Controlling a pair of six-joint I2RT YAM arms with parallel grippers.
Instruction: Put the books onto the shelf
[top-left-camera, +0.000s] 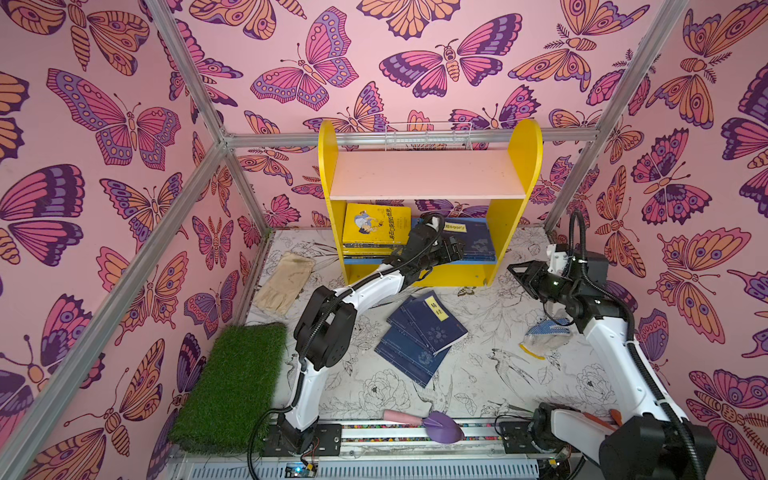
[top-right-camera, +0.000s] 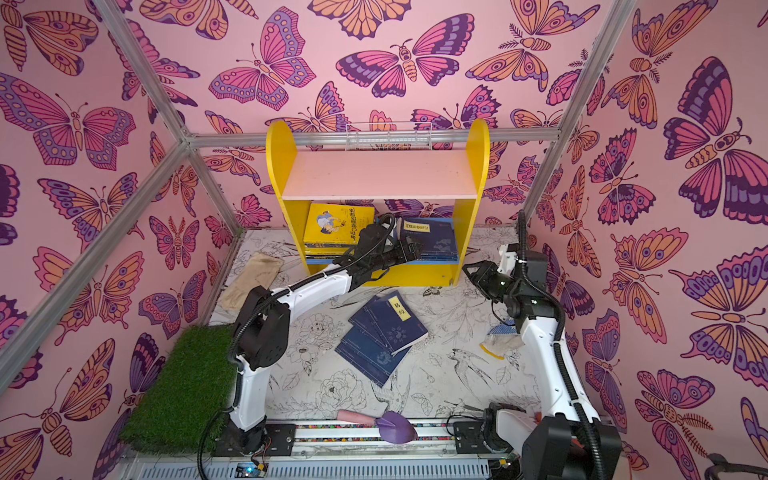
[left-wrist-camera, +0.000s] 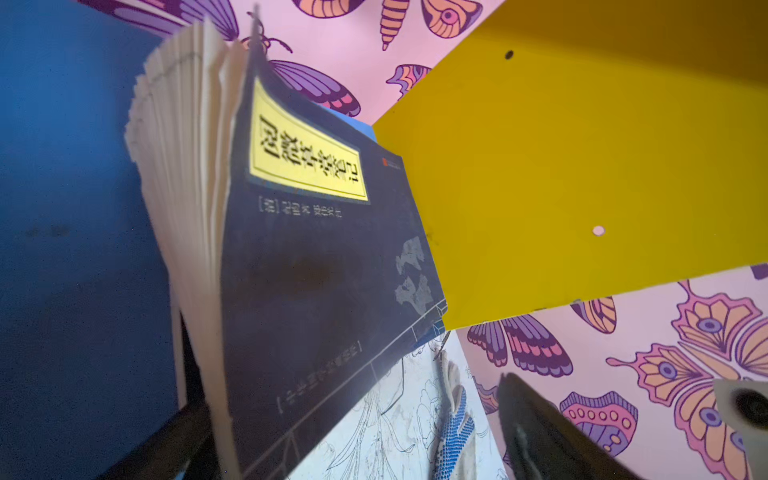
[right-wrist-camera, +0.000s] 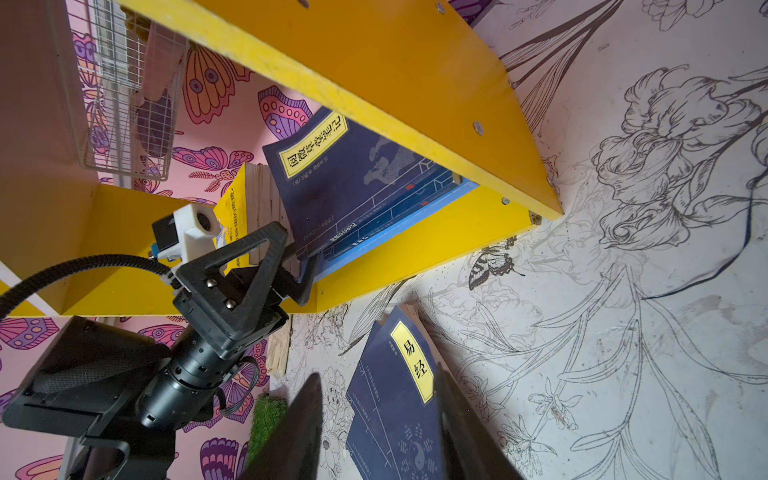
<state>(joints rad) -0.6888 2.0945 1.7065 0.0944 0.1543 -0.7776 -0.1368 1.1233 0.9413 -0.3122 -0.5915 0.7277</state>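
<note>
The shelf (top-left-camera: 428, 174) stands at the back, with yellow sides, a pink upper board and a blue lower board (right-wrist-camera: 415, 220). On the lower board a yellow stack of books (top-left-camera: 376, 224) lies on the left and a navy stack (top-left-camera: 473, 239) on the right. My left gripper (top-left-camera: 455, 249) reaches into that compartment, open. A navy book with a yellow label (left-wrist-camera: 316, 232) tilts up beside one finger, its pages fanned. A fanned pile of navy books (top-left-camera: 424, 332) lies on the floor. Right of the shelf, my right gripper (top-left-camera: 515, 270) hovers open and empty.
A white wire basket (top-left-camera: 428, 135) hangs behind the shelf. A beige glove (top-left-camera: 286, 282) and a grass mat (top-left-camera: 232, 382) lie on the left. A blue-dotted glove (top-left-camera: 544, 332) lies on the right, and a purple trowel (top-left-camera: 440, 426) near the front rail.
</note>
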